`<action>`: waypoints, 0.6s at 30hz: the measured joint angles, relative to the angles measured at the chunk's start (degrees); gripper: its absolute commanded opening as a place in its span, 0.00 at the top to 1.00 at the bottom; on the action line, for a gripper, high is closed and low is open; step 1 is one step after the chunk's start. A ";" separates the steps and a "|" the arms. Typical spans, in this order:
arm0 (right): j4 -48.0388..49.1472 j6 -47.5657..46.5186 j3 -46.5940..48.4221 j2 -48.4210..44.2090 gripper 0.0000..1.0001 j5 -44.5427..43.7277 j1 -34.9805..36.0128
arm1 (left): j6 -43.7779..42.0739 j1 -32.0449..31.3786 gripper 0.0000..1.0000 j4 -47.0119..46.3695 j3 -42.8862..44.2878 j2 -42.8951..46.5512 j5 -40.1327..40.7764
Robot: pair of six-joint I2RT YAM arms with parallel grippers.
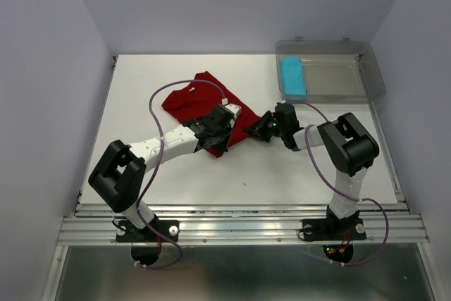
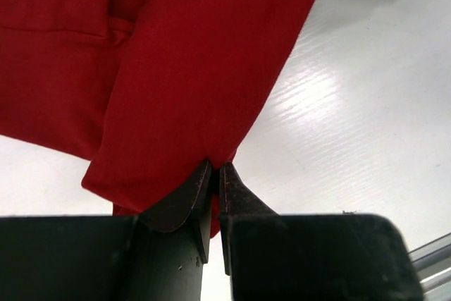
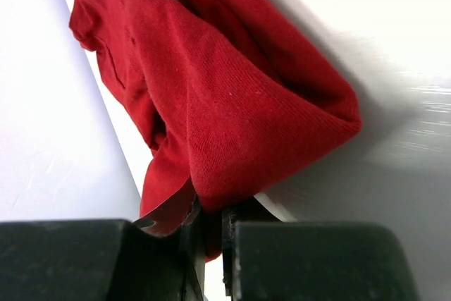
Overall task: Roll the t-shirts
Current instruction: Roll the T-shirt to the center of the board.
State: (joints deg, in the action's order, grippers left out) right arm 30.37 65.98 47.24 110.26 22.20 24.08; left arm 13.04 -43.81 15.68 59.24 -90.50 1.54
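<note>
Top view: the dark red t-shirt (image 1: 201, 100) lies mid-worktop (image 1: 282, 174), with both arms at its near right edge. The cyan roll (image 1: 293, 77) sits in the clear bin (image 1: 373, 79), far right.
Left wrist: the left pincer (image 2: 215, 170) is pinched on the shirt's edge.
Right wrist: the right pincer (image 3: 208, 206) is clamped on a bunched fold.
The step appears to be folding. The next move probably calls for drawing the cloth flat, with the two arms crowded close together.

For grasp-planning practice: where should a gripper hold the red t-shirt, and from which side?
Pinch the red t-shirt at its near edge, from the arms' side: that thin edge faces the bases, and the left gripper and right gripper are shut on it.
</note>
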 measured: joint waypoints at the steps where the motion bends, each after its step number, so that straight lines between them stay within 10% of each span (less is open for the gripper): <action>1: 0.02 -0.04 0.00 -0.13 0.99 0.00 0.02 | 0.13 -0.02 0.82 0.24 0.13 0.00 0.74; 18: -0.37 -0.20 0.00 -0.39 0.99 0.04 0.11 | 1.01 -4.09 0.79 0.04 -1.03 3.98 12.35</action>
State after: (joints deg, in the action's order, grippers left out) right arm 30.00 65.78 47.24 109.86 22.24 24.18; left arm 14.04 -47.90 15.73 58.22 -86.52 13.89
